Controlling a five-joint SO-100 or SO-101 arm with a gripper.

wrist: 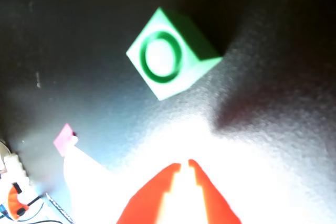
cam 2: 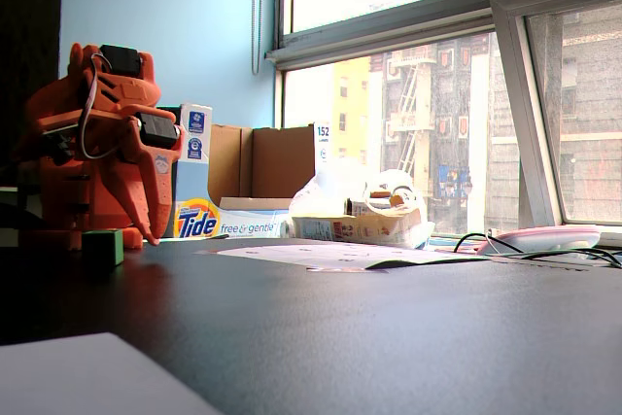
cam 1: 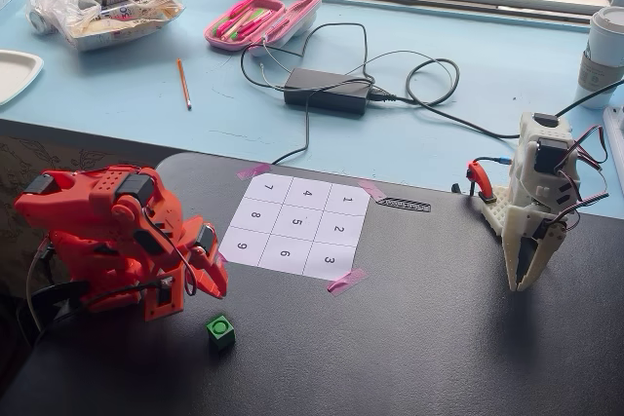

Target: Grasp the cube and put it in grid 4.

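Orange gripper tips enter the wrist view from the bottom edge, nearly meeting, with only a thin slit between them and nothing held; the glare there is strong, so the jaws appear closed rather than certainly so. Just beyond the tips lies the cube, bright green, sharp-edged, its upper face bearing a dark circular groove around a paler centre. It rests flat on the black table, one corner turned toward the camera, apart from the fingers.

In a fixed view from above, the cube sits on the dark tabletop below and left of the numbered sheet, well apart from it, and just right of the folded orange arm, whose gripper points down above the cube. Grid 4 is the middle cell of the sheet's far row, between the cells marked 7 and 1. Pink tape pins the sheet's corners.

In the low fixed view, the cube appears darker, standing at the arm's foot.
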